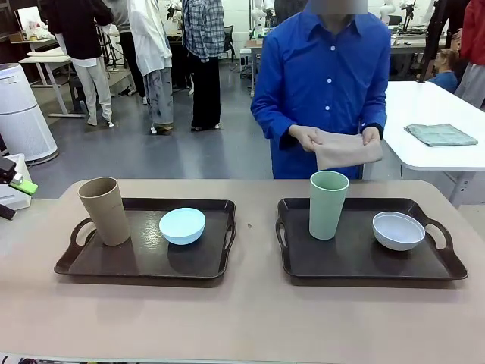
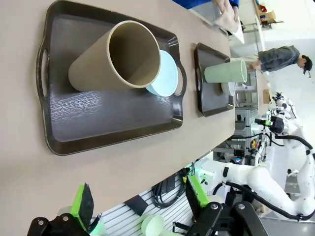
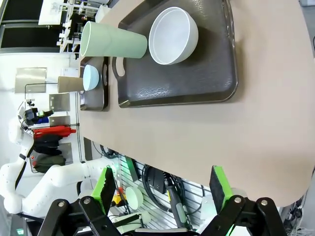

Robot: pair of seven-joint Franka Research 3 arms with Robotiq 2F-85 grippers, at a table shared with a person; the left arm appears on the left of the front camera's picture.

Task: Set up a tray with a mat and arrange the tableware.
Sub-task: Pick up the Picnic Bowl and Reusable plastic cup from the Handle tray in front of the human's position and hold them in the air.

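So, mat's not down yet

A person holds the folded tan mat point(image 1: 347, 150) past the desk point(image 1: 242, 318). The tan tumbler point(image 1: 104, 210) and light blue bowl point(image 1: 182, 225) sit on the left tray point(image 1: 144, 269), the sage green tumbler point(image 1: 328, 205) and white bowl point(image 1: 398, 230) on the right tray point(image 1: 364, 269). The left tool point(image 2: 140, 196) and right tool point(image 3: 162, 183) both gape wide, empty. Next, probably: clear a tray.

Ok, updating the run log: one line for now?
left tool open; right tool open; person holds tan cloth; tan tumbler, blue bowl: left tray; green tumbler, white bowl: right tray
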